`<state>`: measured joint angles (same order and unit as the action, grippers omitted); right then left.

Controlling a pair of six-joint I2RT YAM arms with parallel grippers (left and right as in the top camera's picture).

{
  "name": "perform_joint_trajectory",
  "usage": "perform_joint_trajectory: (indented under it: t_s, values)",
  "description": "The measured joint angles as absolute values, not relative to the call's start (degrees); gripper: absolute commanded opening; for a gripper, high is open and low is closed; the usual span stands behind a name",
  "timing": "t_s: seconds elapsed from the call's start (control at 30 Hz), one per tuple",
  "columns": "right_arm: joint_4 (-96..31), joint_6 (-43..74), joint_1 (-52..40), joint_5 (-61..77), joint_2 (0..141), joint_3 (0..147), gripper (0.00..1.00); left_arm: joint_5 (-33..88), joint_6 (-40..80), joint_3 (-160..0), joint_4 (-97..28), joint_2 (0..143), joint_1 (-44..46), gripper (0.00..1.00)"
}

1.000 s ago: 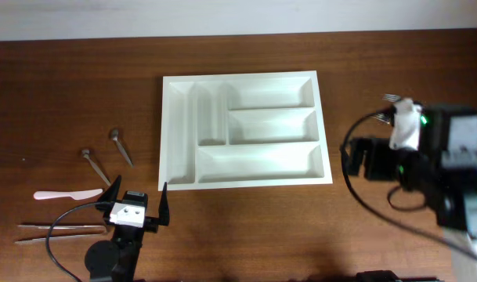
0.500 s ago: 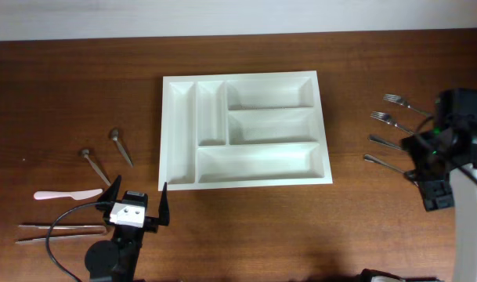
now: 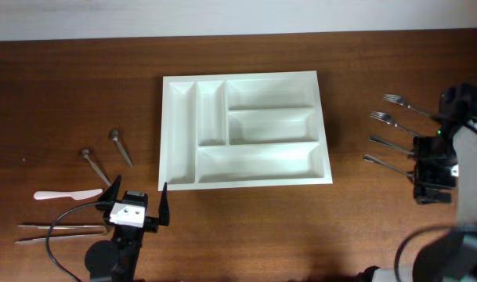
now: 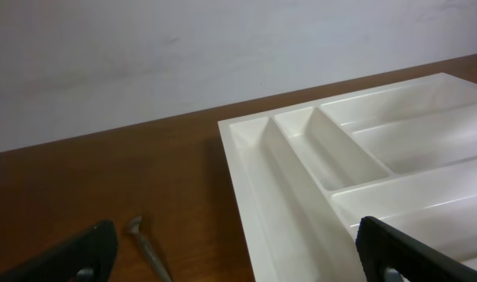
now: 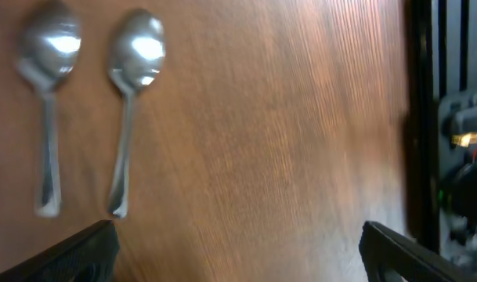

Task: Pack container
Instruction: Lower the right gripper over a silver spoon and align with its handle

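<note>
The white five-compartment container [image 3: 258, 160] lies in the middle of the table with nothing in it; its left end shows in the left wrist view [image 4: 301, 176]. My left gripper [image 3: 136, 205] is open and holds nothing, near the table's front edge just off the container's front-left corner [image 4: 238, 262]. My right gripper [image 3: 431, 178] is open and holds nothing, well above the table at the far right [image 5: 238, 251]. Two forks [image 3: 399, 101] and two spoons [image 3: 385, 143] lie just left of it. The two spoon bowls show in the right wrist view [image 5: 136, 47].
Left of the container lie two small dark-headed utensils [image 3: 121, 146], one also in the left wrist view [image 4: 148, 243]. A pale pink knife [image 3: 66, 194] and two thin long utensils [image 3: 58, 229] lie near the front left. The right arm's base [image 5: 457, 133] is at the front edge, right of the middle.
My right arm has swung down, to the front and to the right, uncovering the forks and spoons, and now points down beside them. The left arm has not moved.
</note>
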<state>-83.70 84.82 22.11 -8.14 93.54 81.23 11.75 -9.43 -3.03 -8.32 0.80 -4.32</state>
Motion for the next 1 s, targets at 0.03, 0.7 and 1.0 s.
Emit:
perform_joint_trajectory:
  t_s: [0.03,0.7,1.0]
  values:
    - [-83.57,85.91,22.28,-7.35,94.94,81.23,0.99,11.75,-9.43,-3.05,-8.32,0.80,-4.32,0.99]
    - [-70.78,83.35,22.85,-7.31,106.19,81.17,0.99,11.73,-9.43,-3.03,-8.32,0.80,-4.32,0.99]
    - [-64.20,80.71,22.85,-7.92,106.19,75.09,0.99,11.75,-9.43,-3.05,-8.29,0.80,-4.32,0.99]
